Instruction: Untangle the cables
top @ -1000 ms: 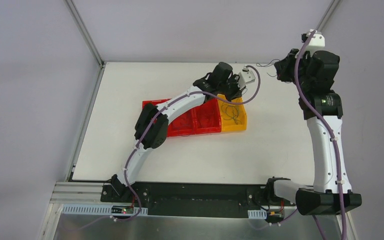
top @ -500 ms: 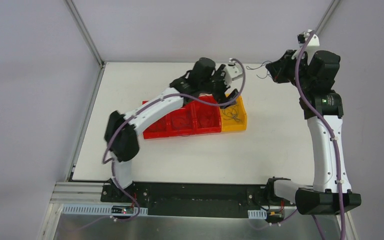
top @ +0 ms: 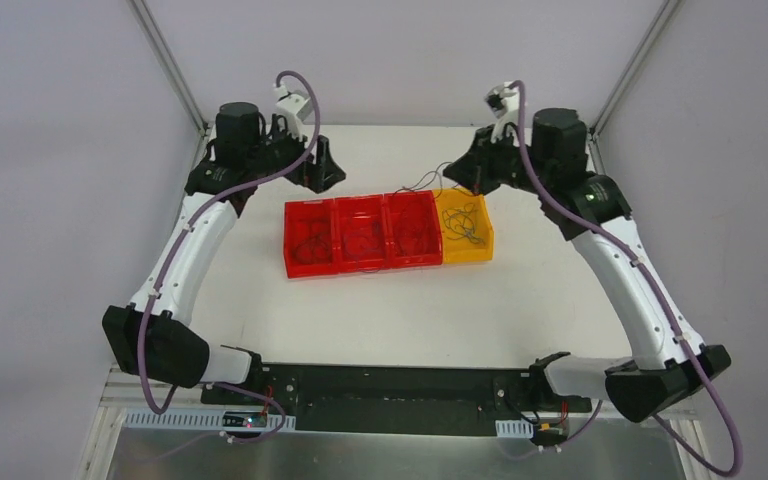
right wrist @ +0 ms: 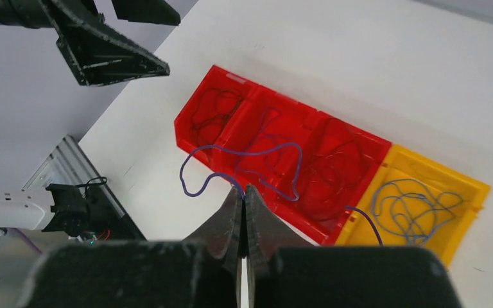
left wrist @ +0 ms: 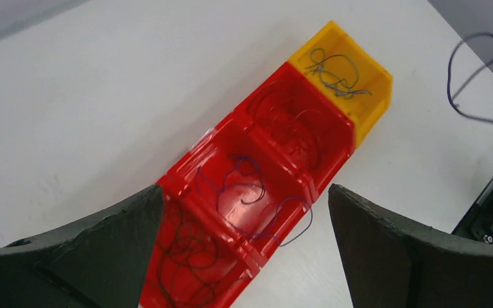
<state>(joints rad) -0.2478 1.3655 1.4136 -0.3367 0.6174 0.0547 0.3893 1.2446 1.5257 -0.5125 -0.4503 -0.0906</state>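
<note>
My right gripper (right wrist: 244, 190) is shut on a thin blue cable (right wrist: 257, 153), which dangles in loops above the bins. From above, that gripper (top: 457, 178) hangs over the back edge of the yellow bin (top: 485, 248). My left gripper (left wrist: 245, 191) is open and holds nothing, high over the red bins (left wrist: 196, 151); the top view puts it (top: 322, 165) back-left of them. Tangled cables (top: 465, 225) lie in the yellow bin, and more fill the red bins (top: 295, 268). One blue cable (left wrist: 295, 224) drapes over the middle red bin's wall.
Three red bins and one yellow bin stand in a row mid-table. Both arms arch high over the back of the white table (top: 380, 310). Grey walls and a metal frame post (top: 175, 75) close in the back corners.
My left gripper opened and swung from over the yellow bin to the back left. My right gripper, still shut on the blue cable, moved left to above the yellow bin.
</note>
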